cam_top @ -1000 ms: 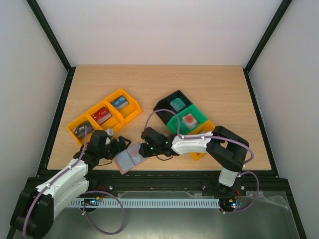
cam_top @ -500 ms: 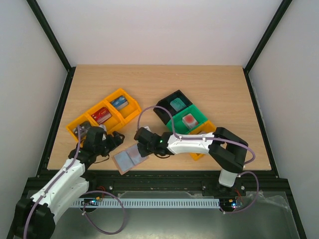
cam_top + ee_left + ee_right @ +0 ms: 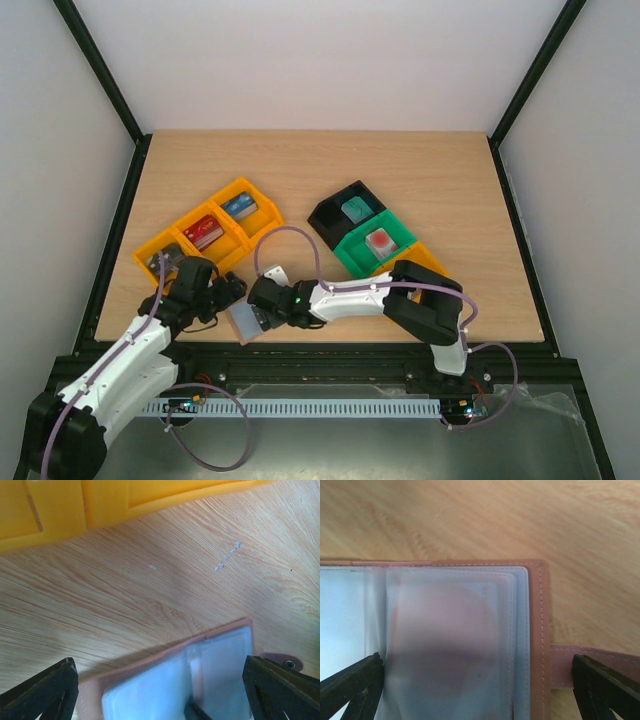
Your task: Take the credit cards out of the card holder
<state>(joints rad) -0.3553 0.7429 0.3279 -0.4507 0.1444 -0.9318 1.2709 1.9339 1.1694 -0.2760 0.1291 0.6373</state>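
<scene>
Wooden table (image 3: 420,170), orange bin row (image 3: 265,228) left, black bin (image 3: 325,212) beside green bin (image 3: 350,250) right

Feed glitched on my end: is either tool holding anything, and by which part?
Nothing is held. The left tool and right tool both stand open over the opened card holder.

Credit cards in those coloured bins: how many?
5: blue card, red card, grey card in the left orange bin; teal card in the black bin; reddish card in the green bin. More may be hidden.
</scene>
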